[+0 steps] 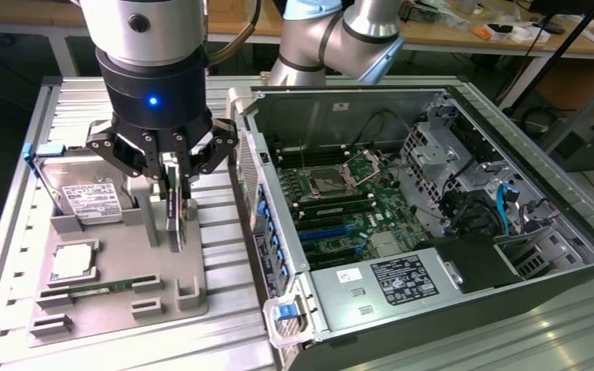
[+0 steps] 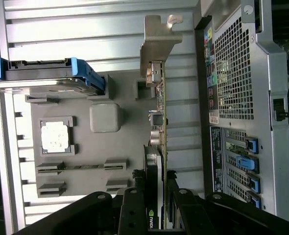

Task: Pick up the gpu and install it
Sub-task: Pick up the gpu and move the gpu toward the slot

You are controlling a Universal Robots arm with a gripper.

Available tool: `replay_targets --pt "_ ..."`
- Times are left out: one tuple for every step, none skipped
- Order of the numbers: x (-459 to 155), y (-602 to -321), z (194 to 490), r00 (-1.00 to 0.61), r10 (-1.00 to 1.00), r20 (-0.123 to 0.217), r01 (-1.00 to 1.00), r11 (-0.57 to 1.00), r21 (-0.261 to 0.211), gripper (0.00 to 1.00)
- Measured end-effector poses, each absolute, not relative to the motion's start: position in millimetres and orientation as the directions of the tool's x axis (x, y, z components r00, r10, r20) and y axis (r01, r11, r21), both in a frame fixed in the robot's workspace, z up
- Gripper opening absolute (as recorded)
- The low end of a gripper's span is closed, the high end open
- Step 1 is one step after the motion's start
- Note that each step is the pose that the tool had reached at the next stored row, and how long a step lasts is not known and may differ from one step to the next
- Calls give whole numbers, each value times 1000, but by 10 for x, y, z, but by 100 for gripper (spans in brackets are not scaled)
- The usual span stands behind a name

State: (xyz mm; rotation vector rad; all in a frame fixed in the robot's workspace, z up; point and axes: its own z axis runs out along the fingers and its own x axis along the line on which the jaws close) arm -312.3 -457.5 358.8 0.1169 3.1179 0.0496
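The gpu [image 1: 177,220] is a thin dark card standing on edge over the grey holder tray [image 1: 179,309], just to the exterior view's left of the open computer case [image 1: 276,108]. My gripper [image 1: 173,174] comes down from above and is shut on the card's upper edge, one finger on each flat side. In the wrist view the gpu [image 2: 159,98] runs edge-on away from my gripper [image 2: 156,185], with its silver end bracket [image 2: 156,41] at the far end. I cannot tell whether the card's lower edge touches the tray [image 2: 125,147].
On the tray lie a hard drive [image 1: 90,197] in a blue caddy, a processor chip [image 1: 73,261] and a green memory stick [image 1: 101,287]. The case's motherboard [image 1: 339,201] lies exposed, with blue slot latches along the near wall. The case's rear panel [image 2: 242,73] stands close beside the card.
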Motion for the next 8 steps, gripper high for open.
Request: replay_targets --pt "-3124 -4575 3589 -997 75 -20 75 997 32 27" --pt "-3124 -4575 3589 -997 75 -20 74 997 32 27" --pt "-3124 -4575 3589 -997 75 -20 75 997 32 27" --pt "-3123 -4575 3589 -997 75 -20 74 997 32 27" --pt "-3124 -4575 3589 -997 75 -20 75 997 32 27" --pt "-3124 -4575 3589 -997 75 -20 75 997 32 27" --pt "-3123 -4575 3589 -997 75 -20 74 997 32 27" --pt "-3123 -4575 3589 -997 75 -20 74 997 32 27"
